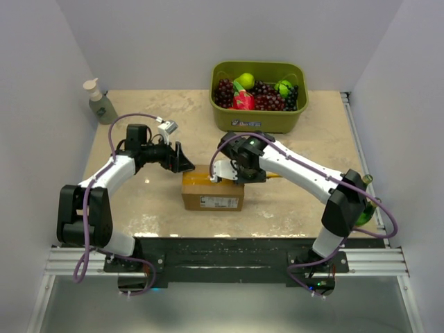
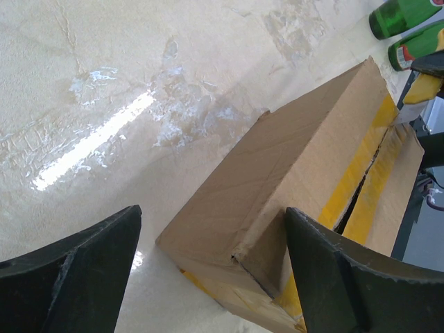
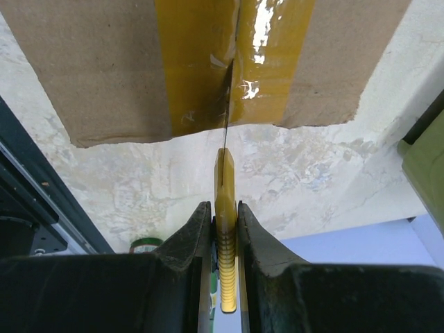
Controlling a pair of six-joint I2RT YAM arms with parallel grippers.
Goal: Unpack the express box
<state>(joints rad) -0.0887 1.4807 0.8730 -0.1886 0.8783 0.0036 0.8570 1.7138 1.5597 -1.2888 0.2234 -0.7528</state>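
Now R tool (image 3: 225,208) tight on cutter (image 3: 225,180), tip hidden in express box (image 3: 104,69); L tool (image 2: 211,211) agape.

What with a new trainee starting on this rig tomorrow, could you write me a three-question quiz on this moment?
1. True or false: the left gripper is shut on the small brown cardboard express box.
2. What does the right gripper hold?
A. a slim yellow-handled knife
B. a green glass bottle
C. a bunch of dark grapes
3. Fill in: the knife points into the slit in the yellow ____ along the box's top seam.

Key: 1 false, its fingers stand apart at the box's end; 2 A; 3 tape.
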